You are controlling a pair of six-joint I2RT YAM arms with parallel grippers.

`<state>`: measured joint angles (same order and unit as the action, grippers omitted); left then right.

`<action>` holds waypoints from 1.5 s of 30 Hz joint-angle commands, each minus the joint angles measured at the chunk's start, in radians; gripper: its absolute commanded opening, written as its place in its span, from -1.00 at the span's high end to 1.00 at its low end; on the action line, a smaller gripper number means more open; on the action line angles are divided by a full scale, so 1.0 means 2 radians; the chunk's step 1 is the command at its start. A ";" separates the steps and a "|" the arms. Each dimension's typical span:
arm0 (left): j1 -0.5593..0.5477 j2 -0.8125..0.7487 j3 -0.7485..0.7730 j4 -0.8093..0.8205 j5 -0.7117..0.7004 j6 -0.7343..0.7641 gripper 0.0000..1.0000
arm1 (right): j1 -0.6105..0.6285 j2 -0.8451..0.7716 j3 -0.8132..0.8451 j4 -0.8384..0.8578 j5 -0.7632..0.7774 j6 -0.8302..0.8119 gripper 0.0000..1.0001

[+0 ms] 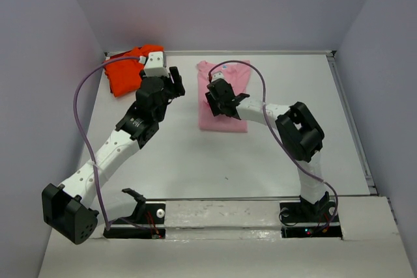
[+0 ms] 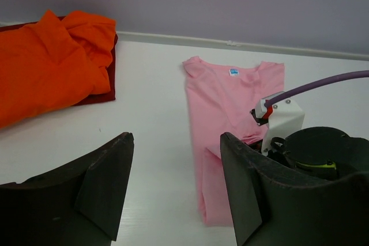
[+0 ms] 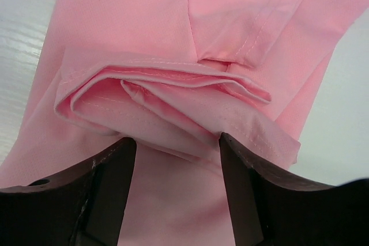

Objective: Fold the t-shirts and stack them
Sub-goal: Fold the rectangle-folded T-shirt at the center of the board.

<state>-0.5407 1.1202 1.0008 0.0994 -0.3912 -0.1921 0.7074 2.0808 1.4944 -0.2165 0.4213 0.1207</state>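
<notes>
The light pink t-shirt [image 1: 234, 76] lies partly folded into a long strip at the middle back of the table. My right gripper [image 1: 229, 105] hovers low over it, open. In the right wrist view a bunched fold of the pink t-shirt [image 3: 173, 102] lies just ahead of the right gripper [image 3: 177, 139], whose jaws stand apart with flat pink cloth beneath them. The orange-red t-shirt [image 1: 127, 69] sits crumpled in the far left corner. My left gripper [image 1: 176, 84] hangs open and holds nothing, between the two shirts. In its own view the left gripper [image 2: 177, 137] is over bare table beside the pink t-shirt [image 2: 225, 102].
Purple-grey walls close in the table at the back and both sides. A purple cable [image 1: 81, 109] loops out to the left of the left arm, and another [image 1: 257, 79] arcs over the pink shirt. A darker red layer [image 2: 98, 97] shows under the orange-red t-shirt [image 2: 46, 61].
</notes>
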 commanded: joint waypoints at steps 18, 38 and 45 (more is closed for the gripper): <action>0.004 -0.005 0.000 0.024 0.021 0.000 -0.43 | -0.048 0.051 0.113 -0.001 0.017 -0.055 -0.32; 0.005 0.002 0.003 0.025 0.035 0.005 -0.43 | -0.071 0.155 0.228 -0.005 0.006 -0.092 -0.32; 0.016 0.009 0.004 0.024 0.045 -0.002 -0.43 | -0.071 0.067 0.207 -0.011 -0.002 -0.098 -0.32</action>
<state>-0.5186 1.1320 1.0008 0.1009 -0.3130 -0.1925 0.5694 2.3745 1.9030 -0.2371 0.4274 -0.0490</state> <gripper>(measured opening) 0.713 0.658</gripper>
